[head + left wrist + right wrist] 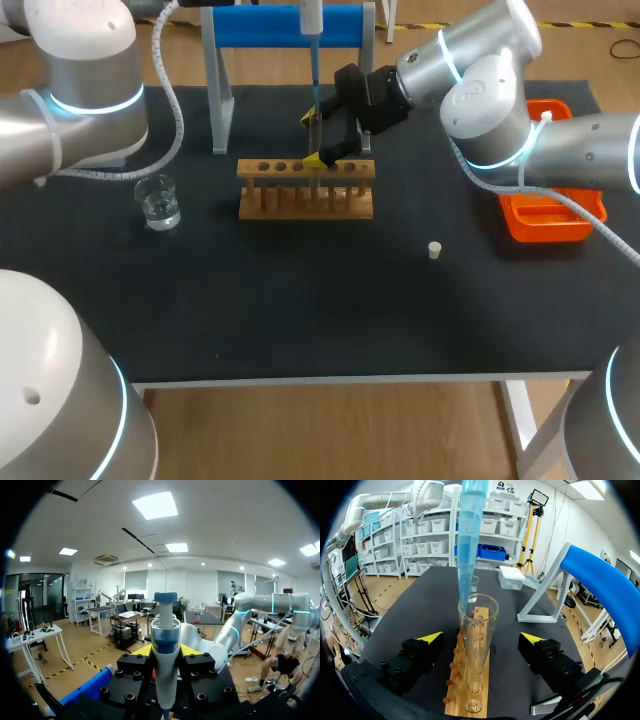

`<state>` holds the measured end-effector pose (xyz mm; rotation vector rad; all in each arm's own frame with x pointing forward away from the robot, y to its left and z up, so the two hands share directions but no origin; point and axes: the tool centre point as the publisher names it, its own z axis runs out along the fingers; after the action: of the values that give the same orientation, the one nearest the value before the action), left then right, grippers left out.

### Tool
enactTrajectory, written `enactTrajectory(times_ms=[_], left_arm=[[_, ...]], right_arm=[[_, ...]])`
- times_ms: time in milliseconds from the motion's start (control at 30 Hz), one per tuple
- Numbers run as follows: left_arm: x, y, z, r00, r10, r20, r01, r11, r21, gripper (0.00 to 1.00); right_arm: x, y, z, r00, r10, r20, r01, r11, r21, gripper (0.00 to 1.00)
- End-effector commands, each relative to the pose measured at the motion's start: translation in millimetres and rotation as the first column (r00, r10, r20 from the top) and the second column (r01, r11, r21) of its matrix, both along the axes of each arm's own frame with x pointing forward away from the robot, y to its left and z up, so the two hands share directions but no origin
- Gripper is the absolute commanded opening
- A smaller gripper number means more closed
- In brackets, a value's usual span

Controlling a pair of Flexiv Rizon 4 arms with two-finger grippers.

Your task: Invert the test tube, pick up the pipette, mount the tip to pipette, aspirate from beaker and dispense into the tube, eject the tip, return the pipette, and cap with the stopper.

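Mid-table wooden rack (305, 188), clear glass test tube (478, 630) upright in it, blue tapered pipette tip (470, 540) inside its mouth, right gripper (481, 639) fingers spread astride tube — not touching, left gripper (165, 650) clamping pipette (165, 625), wide black mat (300, 310) in front

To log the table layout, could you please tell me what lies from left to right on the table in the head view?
beaker → wooden tube rack → stopper → orange tray

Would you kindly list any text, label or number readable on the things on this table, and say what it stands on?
None: the pipette, test tube, rack, beaker, stopper and orange tray show no print that can be read.
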<state>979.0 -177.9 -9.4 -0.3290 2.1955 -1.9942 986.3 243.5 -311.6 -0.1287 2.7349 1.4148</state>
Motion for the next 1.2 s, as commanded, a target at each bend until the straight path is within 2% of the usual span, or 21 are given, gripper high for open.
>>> enactTrajectory(times_ms=[33,667,1200], left_arm=[[1.5,2,-2.6,1.000,-0.003,-0.001,0.003,1.000,-0.004,0.00],[2.9,8,-6.0,0.999,0.031,0.015,-0.031,0.999,0.027,0.00],[4.0,12,3.2,0.998,0.044,0.043,-0.046,0.998,0.035,0.00]], right_arm=[[0.5,-1,1,1.000,0.002,-0.003,-0.002,1.000,-0.003,1.00],[0.5,-1,1,1.000,0.002,-0.003,-0.002,1.000,-0.003,1.00],[0.5,-1,1,1.000,0.002,-0.003,-0.002,1.000,-0.003,1.00]])
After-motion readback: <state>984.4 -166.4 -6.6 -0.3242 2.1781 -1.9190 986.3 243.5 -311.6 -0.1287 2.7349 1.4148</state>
